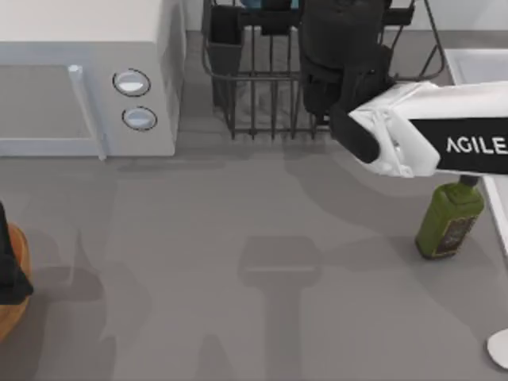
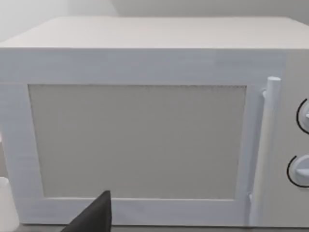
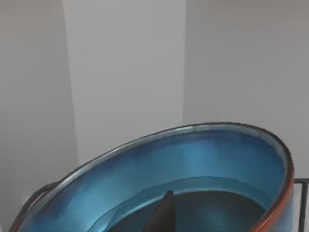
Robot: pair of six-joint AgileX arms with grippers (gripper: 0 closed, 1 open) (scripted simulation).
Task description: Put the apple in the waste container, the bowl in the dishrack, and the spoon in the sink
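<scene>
My right gripper point(image 1: 340, 55) hangs over the black wire dishrack point(image 1: 254, 95) at the back of the table. It is shut on the deep-blue bowl point(image 3: 193, 164), which tilts on edge, showing its reddish-brown rim. One dark fingertip point(image 3: 164, 215) lies inside the bowl. My left arm point(image 1: 6, 274) sits over the orange-brown waste container point(image 1: 14, 305) at the table's left edge, and one black fingertip point(image 2: 94, 215) shows off to the side. The spoon point(image 1: 500, 347) shows its white rounded tip at the front right. The sink point(image 1: 476, 65) lies along the right edge. The apple is out of view.
A white microwave point(image 1: 79, 71) with two dials stands at the back left; the left wrist view looks straight at its door point(image 2: 137, 140). An olive-green bottle point(image 1: 448, 220) stands beside the sink, under the right arm. A black cutlery cup point(image 1: 224, 40) sits at the rack's left corner.
</scene>
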